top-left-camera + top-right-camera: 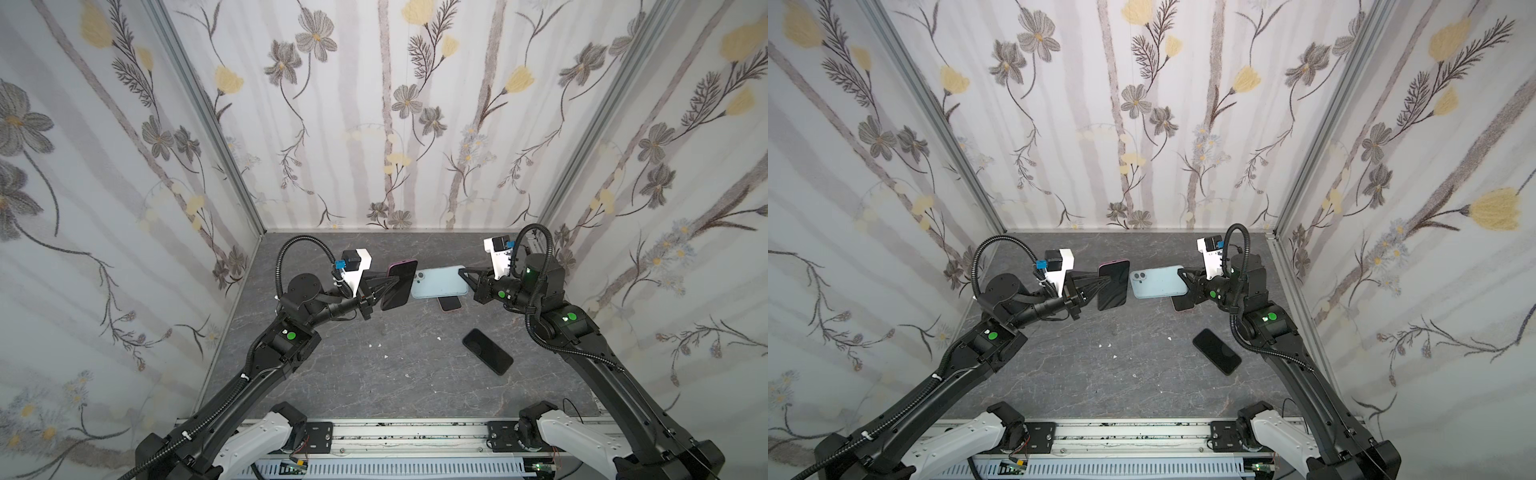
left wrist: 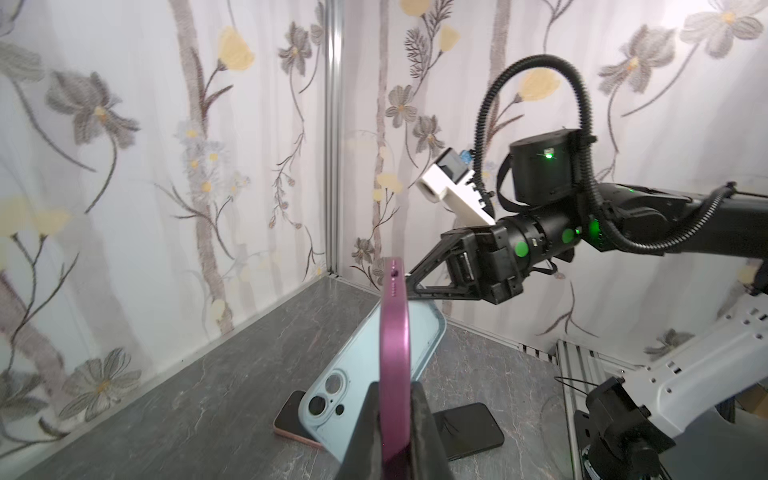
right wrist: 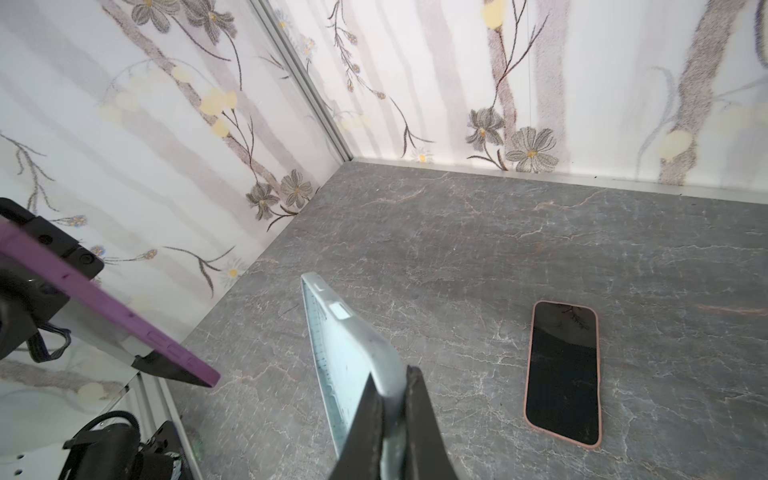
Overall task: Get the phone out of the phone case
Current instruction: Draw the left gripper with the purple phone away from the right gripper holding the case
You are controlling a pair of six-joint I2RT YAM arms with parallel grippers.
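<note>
Leaving apparently only the set-down, the purple phone (image 1: 399,286) is gripped by the left claw (image 1: 384,286), clear of the empty blue case (image 1: 436,282) clamped in the right claw (image 1: 463,276).

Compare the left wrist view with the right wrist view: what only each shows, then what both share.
Only the left wrist view: the black phone on the table, the camera cutouts in the blue case, and the right gripper from outside, shut on that case.
Only the right wrist view: the whole dark screen of the pink-rimmed phone, unobstructed.
Both: the purple phone clamped in the left gripper, the blue case, part of the pink-rimmed phone, the grey table.
</note>
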